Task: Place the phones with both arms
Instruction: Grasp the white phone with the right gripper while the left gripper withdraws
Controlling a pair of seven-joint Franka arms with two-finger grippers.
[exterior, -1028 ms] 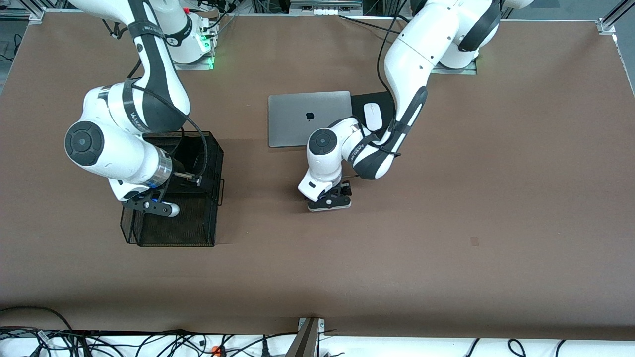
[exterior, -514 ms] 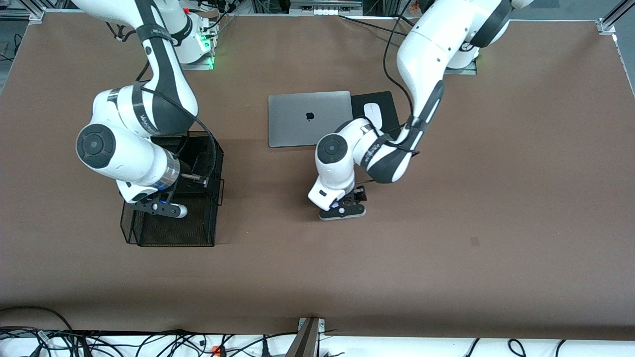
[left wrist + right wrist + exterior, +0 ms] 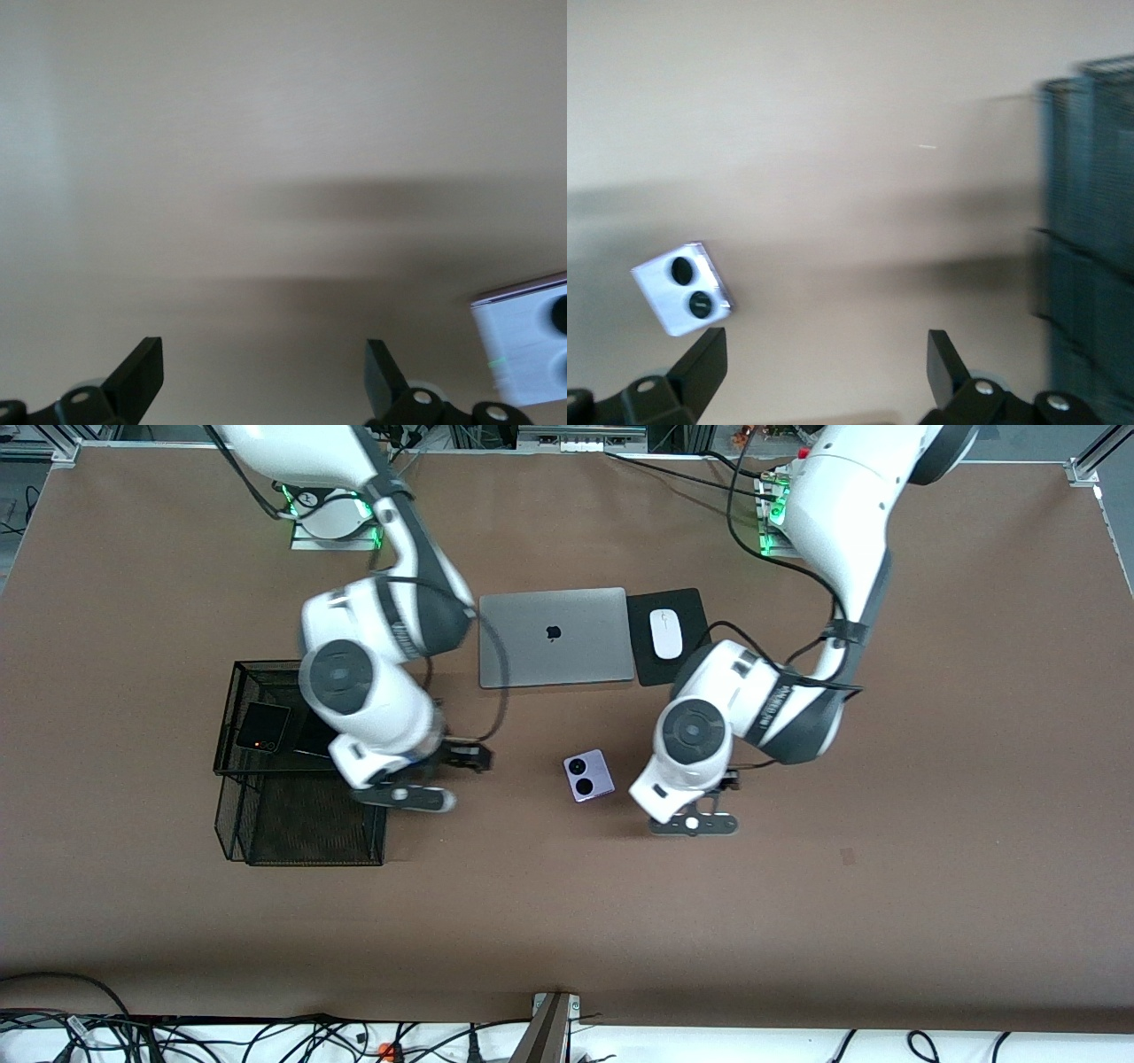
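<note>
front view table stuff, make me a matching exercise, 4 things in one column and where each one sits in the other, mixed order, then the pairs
Things:
1. lavender flip phone
2. white mouse
3. black flip phone
4. silver laptop

Places:
A. on the black pad
B. in the black mesh tray
C. on bare table between the two grippers
D. beside the black pad, lid closed

Pairs: 1-C, 2-A, 3-B, 4-D

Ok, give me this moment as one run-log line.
left tool: open, empty | right tool: open, empty | small lavender flip phone: on table between them | squarish black flip phone: in mesh basket
</note>
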